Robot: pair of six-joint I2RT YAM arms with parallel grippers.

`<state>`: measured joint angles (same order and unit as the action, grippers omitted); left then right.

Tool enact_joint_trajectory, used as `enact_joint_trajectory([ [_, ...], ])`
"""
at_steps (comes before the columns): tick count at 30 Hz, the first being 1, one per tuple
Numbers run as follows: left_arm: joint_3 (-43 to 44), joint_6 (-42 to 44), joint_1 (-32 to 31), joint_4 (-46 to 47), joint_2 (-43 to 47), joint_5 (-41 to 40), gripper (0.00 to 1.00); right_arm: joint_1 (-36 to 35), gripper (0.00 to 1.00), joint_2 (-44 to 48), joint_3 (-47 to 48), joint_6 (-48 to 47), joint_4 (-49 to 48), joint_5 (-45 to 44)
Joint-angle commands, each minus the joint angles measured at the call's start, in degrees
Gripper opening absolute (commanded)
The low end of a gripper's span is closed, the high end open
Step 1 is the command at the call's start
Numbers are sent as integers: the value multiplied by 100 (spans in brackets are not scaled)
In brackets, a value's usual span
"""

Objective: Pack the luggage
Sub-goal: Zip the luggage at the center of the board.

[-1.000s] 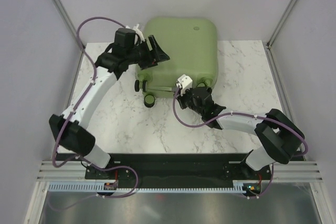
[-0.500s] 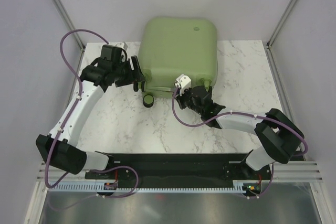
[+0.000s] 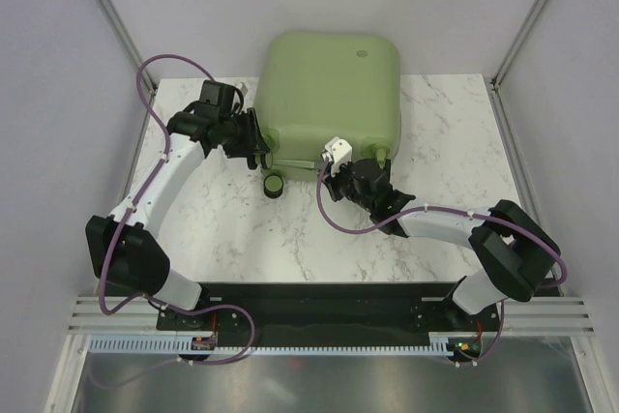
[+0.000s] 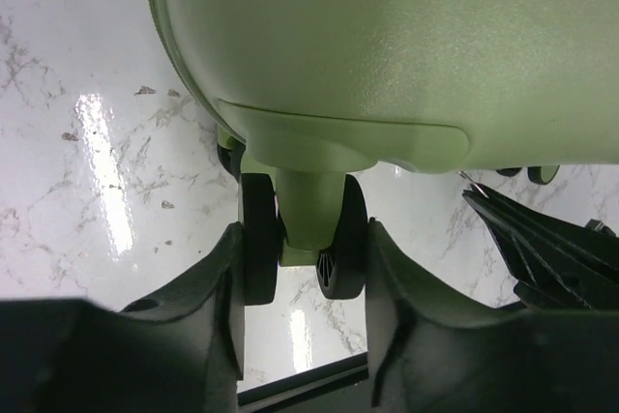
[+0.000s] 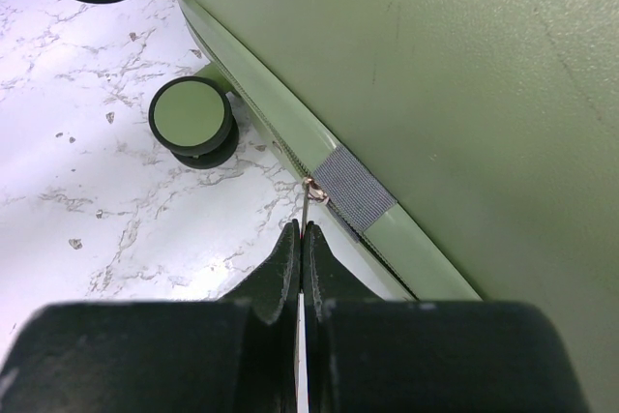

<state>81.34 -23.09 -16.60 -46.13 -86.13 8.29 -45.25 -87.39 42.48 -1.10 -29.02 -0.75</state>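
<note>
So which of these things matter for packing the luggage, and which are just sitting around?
In the job:
suitcase, closed
its zipper pull, pinched in the right hand
its wheel, clasped by the left hand

Just there:
marble table
aluminium frame rail

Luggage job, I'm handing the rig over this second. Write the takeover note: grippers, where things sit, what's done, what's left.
Left gripper: closed around a wheel at the luggage's near left corner, fingers against both its sides.
Right gripper: shut on the zipper pull at the near seam, beside a grey fabric patch.
Luggage: flat at the far side of the table, shell closed, wheels toward the arms.
Done: lid down, both grips set.
Left: probably drawing the zipper along the seam; how much is zipped cannot be seen.
</note>
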Motion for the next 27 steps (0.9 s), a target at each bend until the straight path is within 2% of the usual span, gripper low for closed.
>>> enact_joint_trajectory([
  [1,-118,182,-1,412,-124,488,34,-282,0,12,278,172,-298,840],
  [5,-232,139,-1,543,-202,1058,16,-282,0,-6,287,-4,-315,892],
  [6,-250,103,-1,631,-211,1208,8,-282,0,-6,296,-13,-324,901],
  [8,-303,-28,-1,754,-238,1620,3,-282,0,3,296,-48,-350,919],
  [16,-224,-713,-19,1439,-563,2650,2,-326,0,-6,340,-118,-351,1016],
  [27,136,-1241,-282,1843,-888,3064,2,-361,0,21,340,-188,-298,1086],
])
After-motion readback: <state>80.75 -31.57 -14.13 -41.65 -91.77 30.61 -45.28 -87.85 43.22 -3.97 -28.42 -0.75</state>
